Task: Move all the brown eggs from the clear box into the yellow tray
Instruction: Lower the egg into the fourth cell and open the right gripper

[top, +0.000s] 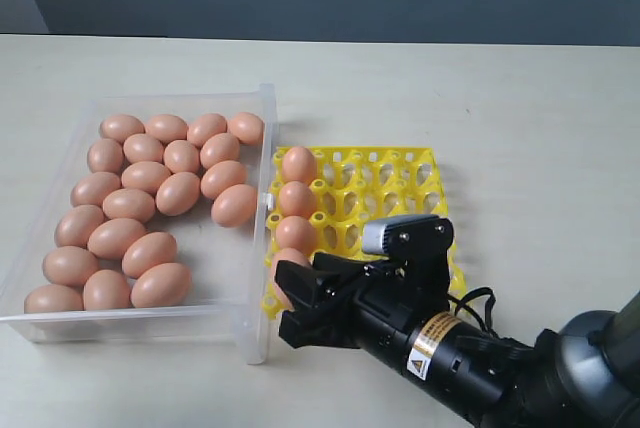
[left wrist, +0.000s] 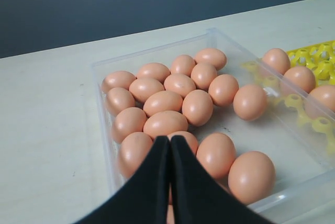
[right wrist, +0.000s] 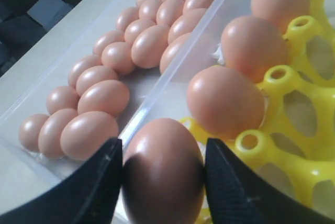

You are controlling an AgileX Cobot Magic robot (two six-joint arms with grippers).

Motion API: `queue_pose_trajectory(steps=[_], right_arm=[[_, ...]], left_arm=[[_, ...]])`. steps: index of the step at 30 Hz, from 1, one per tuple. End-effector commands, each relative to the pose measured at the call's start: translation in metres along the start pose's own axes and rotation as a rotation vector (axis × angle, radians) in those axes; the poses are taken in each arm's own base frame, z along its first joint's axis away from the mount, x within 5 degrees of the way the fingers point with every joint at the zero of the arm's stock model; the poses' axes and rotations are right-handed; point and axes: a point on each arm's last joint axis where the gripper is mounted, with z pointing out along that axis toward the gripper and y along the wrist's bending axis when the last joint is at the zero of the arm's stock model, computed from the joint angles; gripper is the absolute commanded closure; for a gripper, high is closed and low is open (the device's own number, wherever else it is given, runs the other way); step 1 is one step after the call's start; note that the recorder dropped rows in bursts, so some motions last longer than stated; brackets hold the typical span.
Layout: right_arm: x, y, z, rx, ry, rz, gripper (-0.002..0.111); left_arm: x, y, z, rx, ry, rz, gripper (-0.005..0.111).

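Note:
Several brown eggs (top: pixel 150 253) lie loose in the clear box (top: pixel 268 148) on the left. The yellow tray (top: pixel 390 188) sits against its right wall, with three eggs (top: pixel 296 198) in the column nearest the box. My right gripper (top: pixel 292 303) is shut on a fourth brown egg (right wrist: pixel 162 171) over the near corner cup of that column; both fingers (right wrist: pixel 99 182) press its sides. My left gripper (left wrist: pixel 170 139) is shut and empty, hovering short of the clear box (left wrist: pixel 157 51). It does not show in the exterior view.
The box and tray rest on a pale tabletop (top: pixel 520 108). The other three columns of the yellow tray (right wrist: pixel 309 77) hold nothing. A dark wall runs behind the table's far edge.

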Motion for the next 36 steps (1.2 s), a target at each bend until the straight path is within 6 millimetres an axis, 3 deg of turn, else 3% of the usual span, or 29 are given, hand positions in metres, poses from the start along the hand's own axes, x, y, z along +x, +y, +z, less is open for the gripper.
queue_pose_trajectory(steps=[1, 9, 20, 25, 31, 36], right_arm=[[-0.004, 0.000, 0.002, -0.011, -0.025, -0.002, 0.108], [0.004, -0.004, 0.006, 0.005, -0.001, -0.041, 0.108], [-0.001, -0.001, 0.013, 0.004, -0.034, -0.028, 0.107], [-0.001, -0.001, 0.013, 0.004, -0.034, -0.042, 0.092], [-0.001, -0.001, 0.013, 0.006, -0.035, -0.048, 0.061], [-0.001, -0.002, 0.013, 0.013, -0.039, -0.045, 0.056]], left_arm=[[0.000, 0.000, 0.000, -0.005, -0.013, -0.009, 0.106], [0.000, 0.000, 0.000, -0.005, -0.013, -0.009, 0.106], [0.000, 0.000, 0.000, -0.005, -0.013, -0.009, 0.106], [0.000, 0.000, 0.000, -0.005, -0.013, -0.009, 0.106], [0.000, 0.000, 0.000, -0.005, -0.013, -0.009, 0.106], [0.000, 0.000, 0.000, -0.005, -0.013, -0.009, 0.106]])
